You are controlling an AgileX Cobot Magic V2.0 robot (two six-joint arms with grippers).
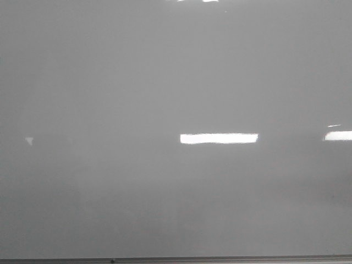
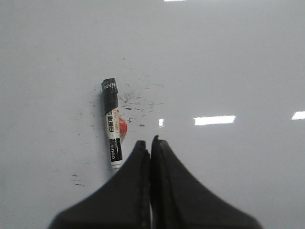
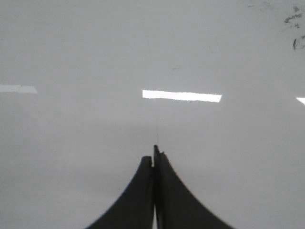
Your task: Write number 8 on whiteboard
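Whiteboard: fills the front view, glossy, no 8 drawn on it.
Marker: lies capped among dark smudges, just beside the left pincer.
Left pincer: together, holding nothing.
Right pincer: together, holding nothing.

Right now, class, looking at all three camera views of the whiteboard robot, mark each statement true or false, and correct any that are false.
1. The whiteboard shows no written 8 in the front view. True.
2. The left tool holds the marker. False: its fingers are closed on nothing, and the marker lies on the surface beside them.
3. The right tool is wide open. False: its fingers are pressed together.
4. Dark smudges mark the surface near the marker. True.
5. The marker's cap end is black. True.
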